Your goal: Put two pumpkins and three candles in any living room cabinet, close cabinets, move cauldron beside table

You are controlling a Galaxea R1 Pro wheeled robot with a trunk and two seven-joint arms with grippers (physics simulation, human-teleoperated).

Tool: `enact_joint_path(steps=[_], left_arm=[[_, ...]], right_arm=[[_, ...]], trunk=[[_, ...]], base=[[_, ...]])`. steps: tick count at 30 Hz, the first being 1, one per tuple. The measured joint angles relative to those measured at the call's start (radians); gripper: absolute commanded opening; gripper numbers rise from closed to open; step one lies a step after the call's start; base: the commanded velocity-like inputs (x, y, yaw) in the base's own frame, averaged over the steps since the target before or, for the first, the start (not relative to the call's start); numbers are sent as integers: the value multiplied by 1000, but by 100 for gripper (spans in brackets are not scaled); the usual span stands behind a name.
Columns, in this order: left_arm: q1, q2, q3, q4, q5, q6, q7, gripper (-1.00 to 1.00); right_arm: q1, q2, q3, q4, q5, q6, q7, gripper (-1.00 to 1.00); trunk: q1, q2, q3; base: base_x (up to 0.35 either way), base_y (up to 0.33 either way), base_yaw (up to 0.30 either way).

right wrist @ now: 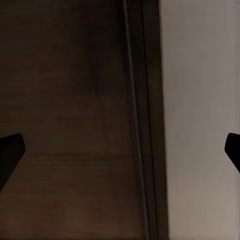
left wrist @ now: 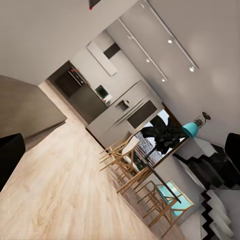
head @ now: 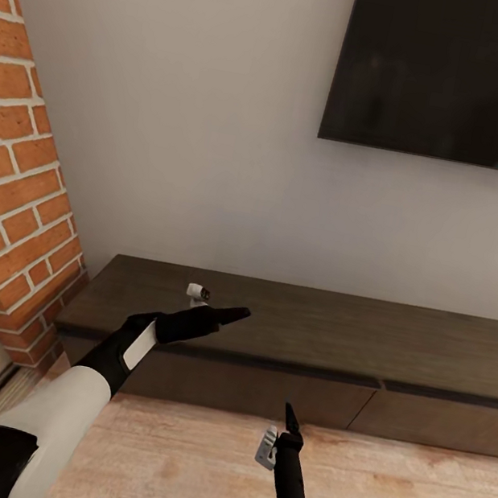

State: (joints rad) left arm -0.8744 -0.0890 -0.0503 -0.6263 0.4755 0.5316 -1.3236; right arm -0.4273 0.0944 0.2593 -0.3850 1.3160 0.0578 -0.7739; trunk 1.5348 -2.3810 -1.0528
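The cabinet is a long, low dark-brown console against the wall, and the drawer fronts in view sit flush and closed. My left gripper hovers over the front left part of its top, turned sideways, with its fingers spread open and empty. Lower down, my right gripper points at a drawer front from just above the floor. It is open too, its fingertips wide apart with dark wood between them. The pumpkins, candles and cauldron are out of view.
A red brick column stands at the cabinet's left end. A dark TV screen hangs on the wall above. Light wood floor lies before the cabinet. The left wrist view looks across the room to wooden stools, a kitchen and stairs.
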Motion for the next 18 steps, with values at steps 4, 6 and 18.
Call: enact_joint_path(steps=[4,6,18], left_arm=[[0,1,0,3,0,0,1,100],[0,1,1,4,1,0,1,100],[0,2,1,3,0,1,-82,100]], right_arm=[[0,-1,0,0,-1,-5,-1,100],[0,-1,0,0,-1,-5,-1,100],[0,1,0,1,0,-6,-1,100]], trunk=[[0,0,0],[0,0,0],[0,0,0]], base=[[0,0,0],[0,0,0],[263,0,0]])
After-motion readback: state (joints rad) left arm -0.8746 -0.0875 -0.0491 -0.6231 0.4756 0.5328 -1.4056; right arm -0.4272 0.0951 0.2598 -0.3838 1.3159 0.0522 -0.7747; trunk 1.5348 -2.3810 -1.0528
